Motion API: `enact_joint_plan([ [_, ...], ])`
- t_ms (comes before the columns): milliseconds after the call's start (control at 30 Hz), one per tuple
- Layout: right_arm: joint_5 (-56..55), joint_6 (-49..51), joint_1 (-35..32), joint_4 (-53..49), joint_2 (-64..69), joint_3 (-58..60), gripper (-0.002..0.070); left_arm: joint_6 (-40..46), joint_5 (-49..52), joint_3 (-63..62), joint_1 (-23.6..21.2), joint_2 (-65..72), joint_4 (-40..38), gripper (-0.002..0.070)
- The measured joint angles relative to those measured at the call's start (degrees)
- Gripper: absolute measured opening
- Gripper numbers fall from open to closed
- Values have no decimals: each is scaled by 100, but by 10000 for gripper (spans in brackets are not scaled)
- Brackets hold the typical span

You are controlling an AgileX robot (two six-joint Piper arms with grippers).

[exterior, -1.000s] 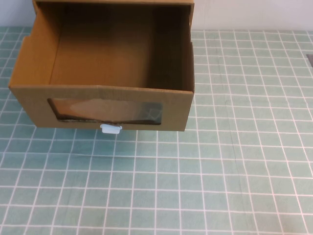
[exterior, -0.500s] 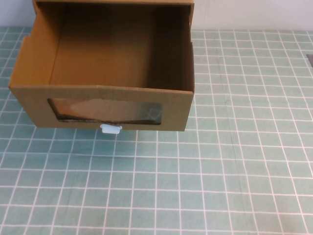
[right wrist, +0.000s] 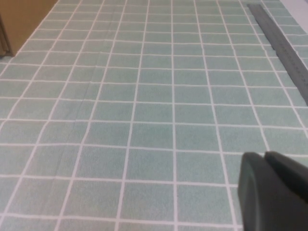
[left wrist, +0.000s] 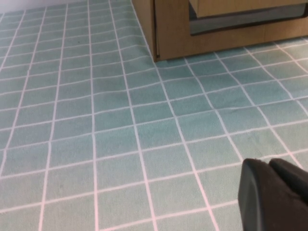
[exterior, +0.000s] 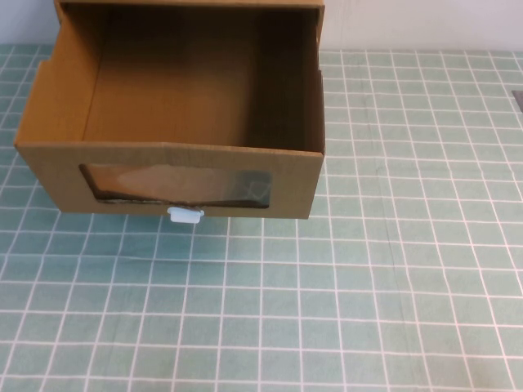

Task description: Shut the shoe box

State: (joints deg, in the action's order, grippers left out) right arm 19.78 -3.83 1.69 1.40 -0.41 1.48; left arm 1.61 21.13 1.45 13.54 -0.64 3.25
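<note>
The shoe box (exterior: 49,163) stands at the back left of the table in the high view. Its brown cardboard drawer is pulled out toward me and is empty inside. The drawer front has a wide clear window (exterior: 176,186) and a small white pull tab (exterior: 185,215) below it. Neither gripper shows in the high view. My left gripper (left wrist: 267,163) hovers low over the mat, well short of the box's lower corner (left wrist: 173,33), fingers together and empty. My right gripper (right wrist: 263,156) hovers over the mat, far from the box edge (right wrist: 21,19), fingers together and empty.
A green mat with a white grid (exterior: 392,269) covers the table. A grey metal strip (right wrist: 279,43) lies along the mat's right edge and also shows in the high view (exterior: 518,100). A white wall stands behind the box.
</note>
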Motion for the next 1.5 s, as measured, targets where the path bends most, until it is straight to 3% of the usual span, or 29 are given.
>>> enact_joint_plan([
  [233, -785, -9, 0, -12, 0, 4, -14, -14, -828, 5, 0, 0, -15, -5],
  [600, -4117, -9, 0, -12, 0, 4, -14, -62, -3584, 5, 0, 0, -15, -5],
  [967, -4994, 167, 0, -12, -9, 4, -14, -84, -4412, 5, 0, 0, -15, -5],
  [1200, -6586, 600, 0, -12, -34, 4, -14, -802, -6211, -46, 0, 0, -15, -5],
  [1333, -6552, 1281, 0, -27, -44, -496, -14, -960, -6417, -641, 0, -9, -15, -5],
  [1500, -6074, 1710, 0, -48, -44, -1724, -14, -869, -5753, -1747, 0, -22, -15, -5],
])
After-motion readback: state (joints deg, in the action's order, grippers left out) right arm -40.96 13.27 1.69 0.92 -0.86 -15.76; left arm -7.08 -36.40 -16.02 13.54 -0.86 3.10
